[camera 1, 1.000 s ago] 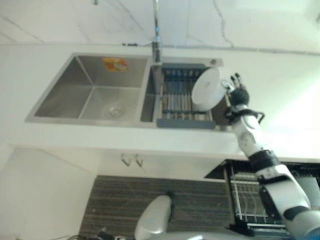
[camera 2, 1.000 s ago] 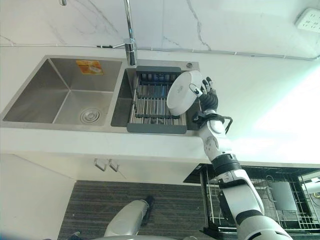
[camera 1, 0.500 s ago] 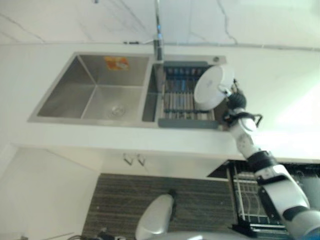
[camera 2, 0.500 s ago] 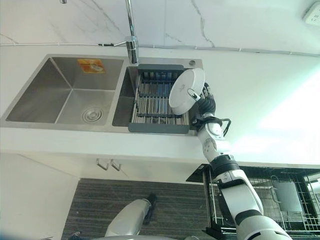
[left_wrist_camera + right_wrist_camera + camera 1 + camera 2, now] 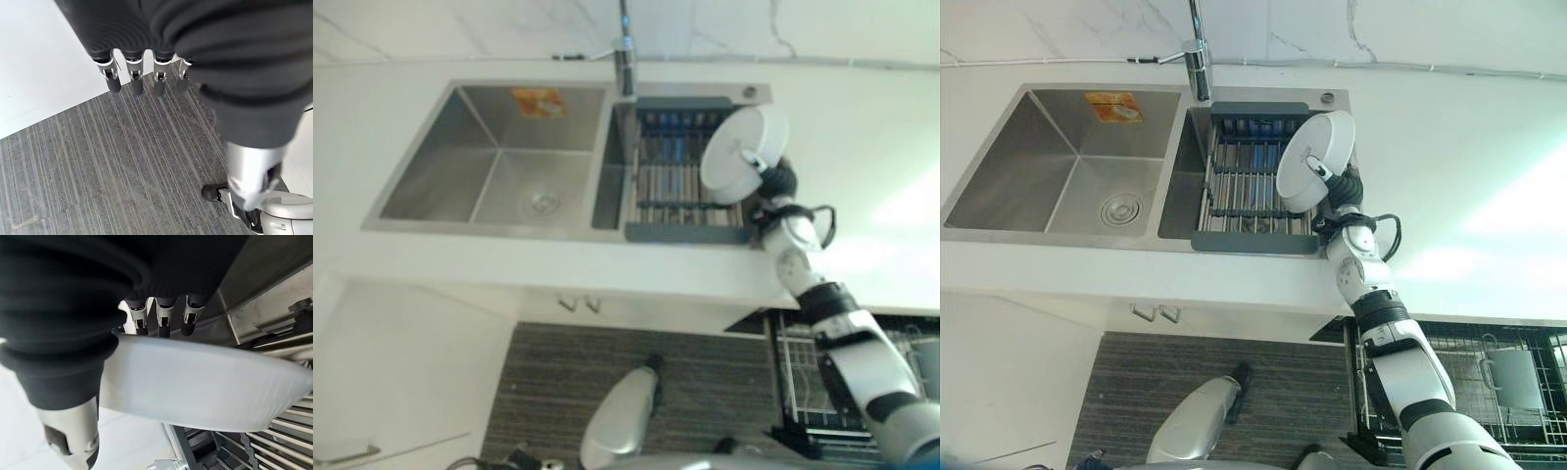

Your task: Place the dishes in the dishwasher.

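White countertop [image 5: 1449,147] is framing the sink [image 5: 1067,166]; right hand [image 5: 1344,188] is open around a white plate [image 5: 1315,162] in the rack [image 5: 1249,186]; left hand [image 5: 142,73] is hanging relaxed.

- Sink [image 5: 1077,157]: brushed stainless steel, dull sheen.
- Plate [image 5: 1314,162]: smooth white, glossy.
- Countertop [image 5: 1469,186]: smooth, white.
- Floor [image 5: 98,171]: grey, ribbed, matt.

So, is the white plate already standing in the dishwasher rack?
No, the right hand is open around the white plate tilted in the drying rack in the sink, while the dishwasher rack sits lower right.
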Available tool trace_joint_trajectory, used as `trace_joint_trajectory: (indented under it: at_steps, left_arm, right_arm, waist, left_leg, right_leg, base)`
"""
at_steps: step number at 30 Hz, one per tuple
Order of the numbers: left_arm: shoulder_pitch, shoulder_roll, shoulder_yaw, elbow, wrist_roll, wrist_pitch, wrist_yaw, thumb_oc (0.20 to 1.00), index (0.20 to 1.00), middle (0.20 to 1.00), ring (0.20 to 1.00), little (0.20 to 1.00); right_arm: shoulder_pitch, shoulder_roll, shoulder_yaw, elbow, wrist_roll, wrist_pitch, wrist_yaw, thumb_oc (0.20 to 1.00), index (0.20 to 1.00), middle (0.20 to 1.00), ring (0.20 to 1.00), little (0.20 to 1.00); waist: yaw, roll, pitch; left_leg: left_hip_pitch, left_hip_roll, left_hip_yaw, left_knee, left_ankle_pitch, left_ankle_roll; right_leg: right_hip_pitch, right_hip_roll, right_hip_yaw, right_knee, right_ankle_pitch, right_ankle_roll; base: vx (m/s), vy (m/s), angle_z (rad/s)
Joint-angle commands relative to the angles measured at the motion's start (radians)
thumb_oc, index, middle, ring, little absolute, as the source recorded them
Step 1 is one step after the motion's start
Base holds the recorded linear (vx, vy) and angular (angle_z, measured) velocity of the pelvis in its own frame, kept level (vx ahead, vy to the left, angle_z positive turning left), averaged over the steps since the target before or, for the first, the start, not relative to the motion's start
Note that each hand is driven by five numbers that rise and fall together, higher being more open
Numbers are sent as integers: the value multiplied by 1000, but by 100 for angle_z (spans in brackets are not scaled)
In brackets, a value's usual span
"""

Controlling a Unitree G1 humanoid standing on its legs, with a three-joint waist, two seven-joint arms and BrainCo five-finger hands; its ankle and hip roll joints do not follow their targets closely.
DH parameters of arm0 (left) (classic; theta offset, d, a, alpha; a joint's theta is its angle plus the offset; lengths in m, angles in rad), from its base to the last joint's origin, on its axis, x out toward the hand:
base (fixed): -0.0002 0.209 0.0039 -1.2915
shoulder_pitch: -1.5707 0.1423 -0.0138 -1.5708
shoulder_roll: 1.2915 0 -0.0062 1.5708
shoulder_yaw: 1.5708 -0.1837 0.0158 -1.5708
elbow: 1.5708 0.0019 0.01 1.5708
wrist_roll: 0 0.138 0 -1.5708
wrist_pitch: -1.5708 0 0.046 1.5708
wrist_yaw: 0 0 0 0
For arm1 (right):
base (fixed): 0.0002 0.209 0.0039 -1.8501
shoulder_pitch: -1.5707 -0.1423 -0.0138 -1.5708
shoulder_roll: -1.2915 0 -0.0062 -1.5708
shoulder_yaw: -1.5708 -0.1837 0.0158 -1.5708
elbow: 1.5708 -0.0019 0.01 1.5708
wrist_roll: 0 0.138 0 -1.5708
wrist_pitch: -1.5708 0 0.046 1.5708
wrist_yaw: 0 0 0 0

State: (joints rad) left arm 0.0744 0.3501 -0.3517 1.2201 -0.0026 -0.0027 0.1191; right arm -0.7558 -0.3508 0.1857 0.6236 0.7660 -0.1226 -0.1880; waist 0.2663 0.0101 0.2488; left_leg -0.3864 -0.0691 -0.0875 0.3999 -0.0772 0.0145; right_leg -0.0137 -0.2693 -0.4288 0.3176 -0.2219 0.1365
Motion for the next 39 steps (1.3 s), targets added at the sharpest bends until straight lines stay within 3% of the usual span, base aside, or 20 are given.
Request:
trace_joint_trajectory:
  at_steps: [1,3,5,6,16,21,24,28,30,32,39]
  left_arm:
    - [-22,23,-22,40,-36,4,5,1000,1000,1000,1000,1000]
    - [-20,22,-21,42,-37,4,2,1000,1000,1000,1000,1000]
    - [-22,22,-19,44,-39,5,0,1000,1000,1000,1000,1000]
    - [-22,22,-19,45,-37,2,1,1000,1000,1000,1000,1000]
    - [-30,23,-13,51,-57,16,-24,1000,1000,1000,1000,1000]
    - [-26,21,-4,58,-27,12,-24,1000,1000,1000,1000,1000]
    - [-21,20,3,54,-17,29,-17,1000,1000,1000,1000,1000]
    - [0,7,15,59,22,55,-6,1000,1000,1000,1000,1000]
    - [16,-9,22,68,38,88,-10,1000,1000,1000,1000,1000]
    - [17,-13,26,69,43,103,-12,1000,1000,1000,1000,1000]
    - [-15,-53,23,85,30,167,-10,1000,1000,1000,1000,1000]
  right_arm:
    - [-13,-38,-1,40,12,-34,19,1000,1000,1000,1000,1000]
    - [-18,-41,-2,43,12,-29,21,1000,1000,1000,1000,1000]
    - [-25,-43,0,45,8,-23,16,495,495,495,495,495]
    - [-25,-45,0,48,5,-27,19,200,200,200,200,200]
    - [-32,-41,9,36,-2,-54,26,200,200,200,200,200]
    - [-8,-17,8,-9,22,-129,-15,200,200,200,200,200]
    - [22,2,22,-124,-118,-190,-87,200,200,200,200,200]
    - [87,41,48,-290,-157,-267,-165,200,200,200,200,200]
    - [143,59,47,-410,-194,-307,-185,200,200,200,200,200]
    - [162,61,45,-451,-208,-308,-193,200,200,200,200,200]
    - [275,-8,25,-655,-199,-363,-234,200,200,200,200,200]
  waist:
    - [31,21,-8]
    - [32,21,-8]
    - [32,21,-7]
    - [32,20,-7]
    - [29,16,-3]
    - [20,3,-11]
    - [3,-16,-23]
    - [-26,-39,-61]
    - [-59,-43,-91]
    - [-71,-42,-99]
    - [-183,-41,-145]
  left_leg:
    - [76,41,7,-100,-6,-31]
    - [76,41,7,-100,-5,-31]
    - [76,40,8,-100,-5,-31]
    - [75,40,8,-100,-5,-31]
    - [72,47,21,-100,-4,-32]
    - [83,62,42,-100,-12,-35]
    - [105,83,65,-100,-25,-36]
    - [150,115,101,-100,-47,-41]
    - [192,150,151,-100,-63,-45]
    - [202,159,163,-100,-68,-46]
    - [282,221,267,-100,-77,-65]
  right_leg:
    - [-91,-83,35,-18,183,59]
    - [-90,-84,33,-18,184,59]
    - [-90,-85,31,-18,186,59]
    - [-91,-86,30,-18,187,60]
    - [-93,-89,22,-18,194,62]
    - [-91,-85,20,-18,195,65]
    - [-90,-71,33,-18,190,65]
    - [-69,-40,50,-18,165,59]
    - [-43,-23,56,-18,139,52]
    - [-36,-16,59,-18,131,47]
    - [-34,24,140,-18,97,13]
  base:
    - [2,15,6]
    - [5,10,6]
    - [-1,2,4]
    - [-8,3,3]
    - [-12,-3,3]
    - [-27,-39,0]
    - [-44,-111,-13]
    - [-13,-104,-34]
    - [-27,-100,-82]
    - [-31,-65,-56]
    - [2,-88,-57]
